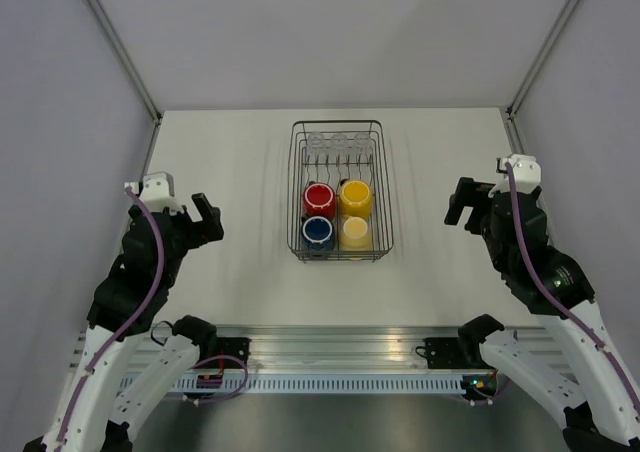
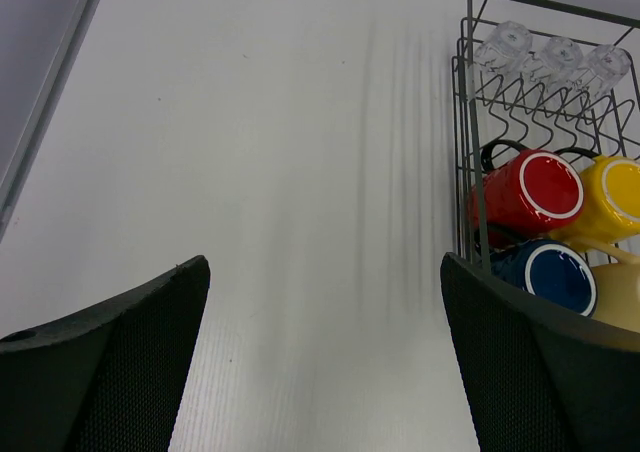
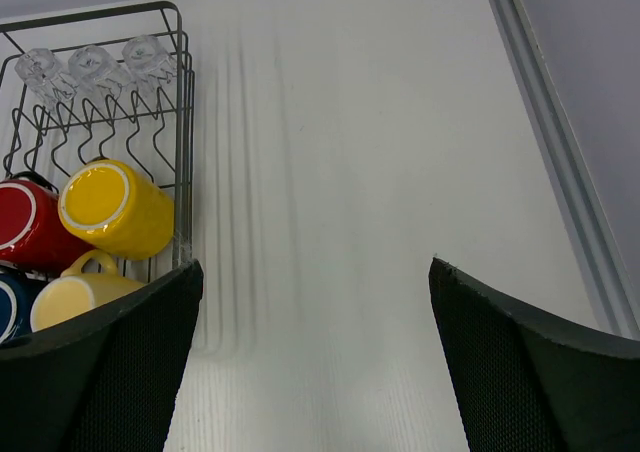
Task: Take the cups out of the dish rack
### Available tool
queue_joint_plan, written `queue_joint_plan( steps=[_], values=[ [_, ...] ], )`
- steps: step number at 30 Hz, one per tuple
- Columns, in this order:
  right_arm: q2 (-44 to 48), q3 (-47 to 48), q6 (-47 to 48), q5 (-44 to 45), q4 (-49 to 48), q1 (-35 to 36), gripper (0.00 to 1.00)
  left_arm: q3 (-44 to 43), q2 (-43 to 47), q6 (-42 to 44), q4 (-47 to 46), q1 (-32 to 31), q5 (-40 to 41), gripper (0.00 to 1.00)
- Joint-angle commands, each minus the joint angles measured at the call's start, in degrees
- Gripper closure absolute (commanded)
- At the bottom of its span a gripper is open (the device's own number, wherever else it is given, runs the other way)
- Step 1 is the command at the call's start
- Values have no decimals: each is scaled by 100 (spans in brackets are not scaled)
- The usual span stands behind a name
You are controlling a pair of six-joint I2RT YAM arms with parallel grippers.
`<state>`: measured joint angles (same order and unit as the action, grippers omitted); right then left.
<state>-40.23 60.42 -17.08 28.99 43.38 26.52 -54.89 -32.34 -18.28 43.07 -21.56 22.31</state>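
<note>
The left gripper (image 1: 205, 217) hovers at the left of the overhead view with its jaws wide apart and nothing between them. In its own wrist view, the left gripper (image 2: 322, 262) shows only bare table (image 2: 250, 122) in the gap. The right gripper (image 1: 462, 204) mirrors it at the right of the frame, also spread and empty, and the right wrist view (image 3: 315, 264) again shows only bare surface between the jaws.

The dish rack (image 1: 296, 187) sits on the table between the two grippers, well apart from both and about equally far from each. Its long axis runs from bottom to top of the overhead frame. For the left arm it lies off to the right (image 2: 462, 152); for the right arm it lies off to the left (image 3: 185, 122).

All the cups are in the rack. The red mug (image 1: 318, 198) and dark blue mug (image 1: 318, 231) fill the left half of the lower end, so the left arm is nearer them. The orange-yellow mug (image 1: 355, 196) and pale cream mug (image 1: 354, 231) fill the right half, nearer the right arm. The four are packed touching, and each shows a flat, pale-ringed face upward, so they are probably mouth-down. The three clear tumblers (image 1: 338, 140) line the top end, beyond the tines, the longest reach for either arm.

Either arm's first move would be inward, toward the centre of the frame, then down onto its nearest mug.
</note>
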Motion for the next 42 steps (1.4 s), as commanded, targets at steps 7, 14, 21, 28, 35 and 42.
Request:
queue_joint_plan(
  steps=[7, 14, 21, 28, 35, 42],
  values=[
    [-73, -145, 82, -638, -469, 11, 2, 49, 26, -26, -299, 64, -244, 0],
    [-564, -145, -216, -2087, -1015, 11, 2, 67, 35, -17, -343, 73, -332, 0],
    [-1837, 189, -226, -3040, -1279, 19, 2, 84, 43, 9, -378, 82, -428, 0],
    [-2911, 627, -85, -2145, -1138, 502, 2, 102, -1, 44, -387, 91, -525, 0],
    [-3974, 1190, 135, -1432, -1147, 1188, 2, 110, -1, 53, -405, 91, -560, 0],
    [-5178, 1920, 548, -1256, -1060, 1268, 2, 128, -44, 62, -422, 100, -631, 0]
  ],
)
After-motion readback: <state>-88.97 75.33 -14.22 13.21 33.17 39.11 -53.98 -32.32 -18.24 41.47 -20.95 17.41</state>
